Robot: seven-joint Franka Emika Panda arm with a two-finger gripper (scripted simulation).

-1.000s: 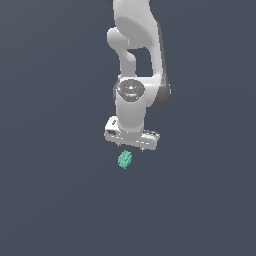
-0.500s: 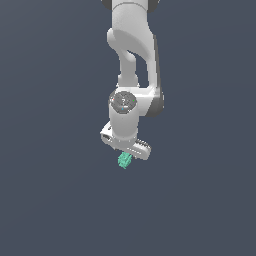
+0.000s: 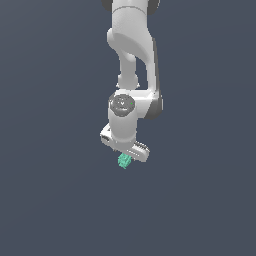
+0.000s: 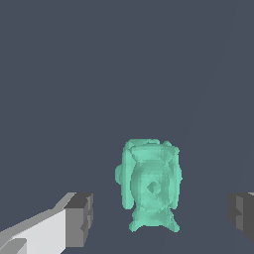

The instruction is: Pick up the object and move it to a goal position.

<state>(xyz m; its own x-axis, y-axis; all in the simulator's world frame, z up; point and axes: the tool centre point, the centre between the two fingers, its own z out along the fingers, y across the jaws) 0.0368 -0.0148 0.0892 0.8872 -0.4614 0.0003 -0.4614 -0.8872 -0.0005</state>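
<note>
This is no real room but a bare simulated test scene: one flat, even slate-grey ground point(image 3: 45, 200) fills both views, with no walls, furniture, horizon or texture to mark a home, lab or workshop. The smooth, evenly shaded white arm point(image 3: 131, 60) and the teal-green object point(image 4: 149, 184), with its soft, blobby rendered edges, look computer-drawn. The lighting is uniform and casts no clear shadows on the grey surface.
</note>
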